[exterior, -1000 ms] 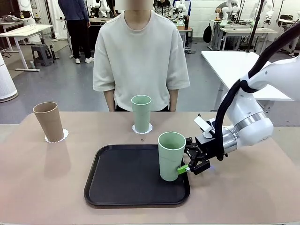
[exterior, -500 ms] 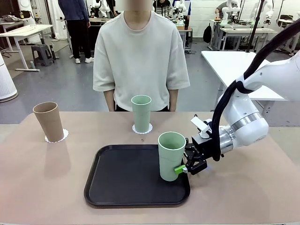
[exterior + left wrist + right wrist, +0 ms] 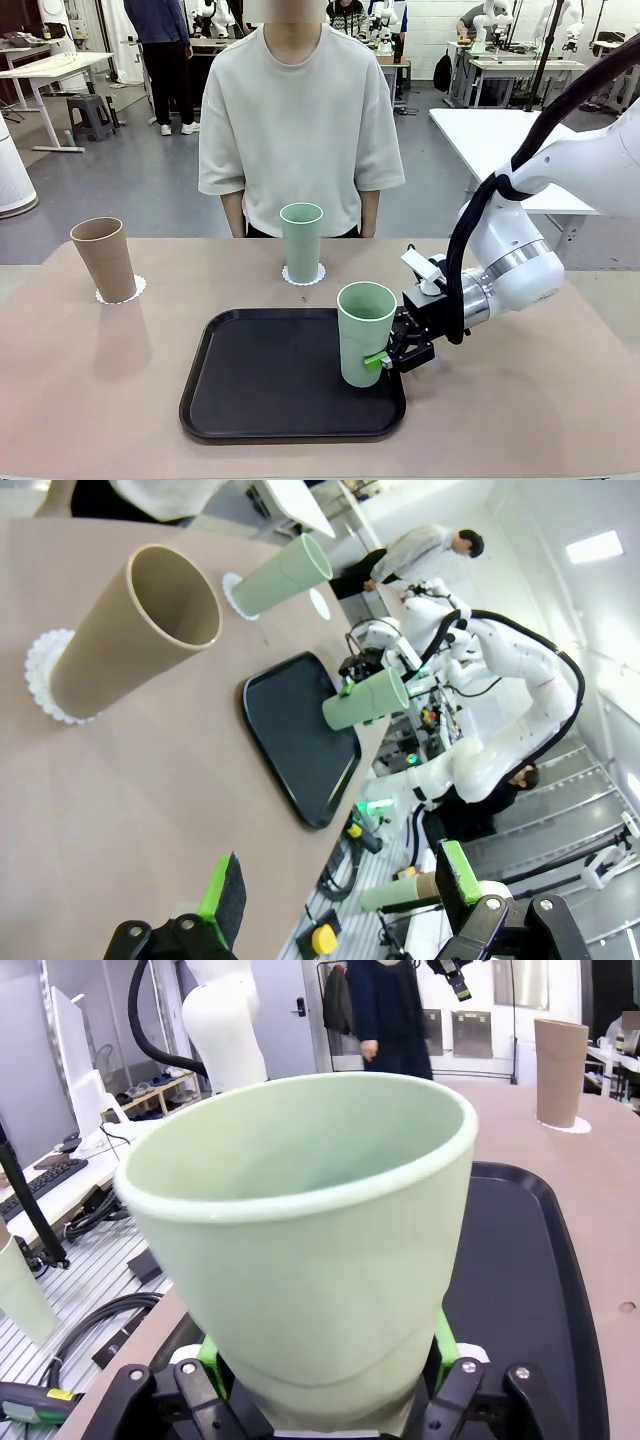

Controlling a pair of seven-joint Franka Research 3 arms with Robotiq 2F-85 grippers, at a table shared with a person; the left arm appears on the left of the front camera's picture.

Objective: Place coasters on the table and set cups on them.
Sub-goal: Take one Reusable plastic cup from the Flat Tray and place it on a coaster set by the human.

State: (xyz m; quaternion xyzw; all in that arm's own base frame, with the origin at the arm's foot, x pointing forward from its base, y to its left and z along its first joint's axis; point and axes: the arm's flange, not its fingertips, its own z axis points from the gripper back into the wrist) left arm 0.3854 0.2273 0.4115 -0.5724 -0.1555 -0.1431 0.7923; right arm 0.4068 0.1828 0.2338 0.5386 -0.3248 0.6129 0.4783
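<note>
A pale mint green cup (image 3: pixel 365 335) stands at the right end of the black tray (image 3: pixel 260 385). My right gripper (image 3: pixel 385 358) is shut on its lower part, and the right wrist view shows this cup (image 3: pixel 310 1230) held between the green pads (image 3: pixel 445 1345). The tan-brown cup (image 3: pixel 103 258) stands on a lacy white coaster (image 3: pixel 120 293) at the table's (image 3: pixel 90 400) far left. Another mint cup (image 3: pixel 301 240) stands on a coaster (image 3: pixel 303 276) at the far middle. My left gripper (image 3: pixel 340 885) hangs open above the table, looking at the tan cup (image 3: pixel 130 630).
A person in a pale T-shirt (image 3: pixel 300 120) stands at the far edge behind the middle cup, hands out of sight. The tray's left half is bare. Bare tabletop lies right of the tray (image 3: pixel 520 400) and along the front left.
My right gripper has slid left up to the mint cup on the tray, and its fingers have shut on the cup's lower part. The cups on coasters have not moved.
</note>
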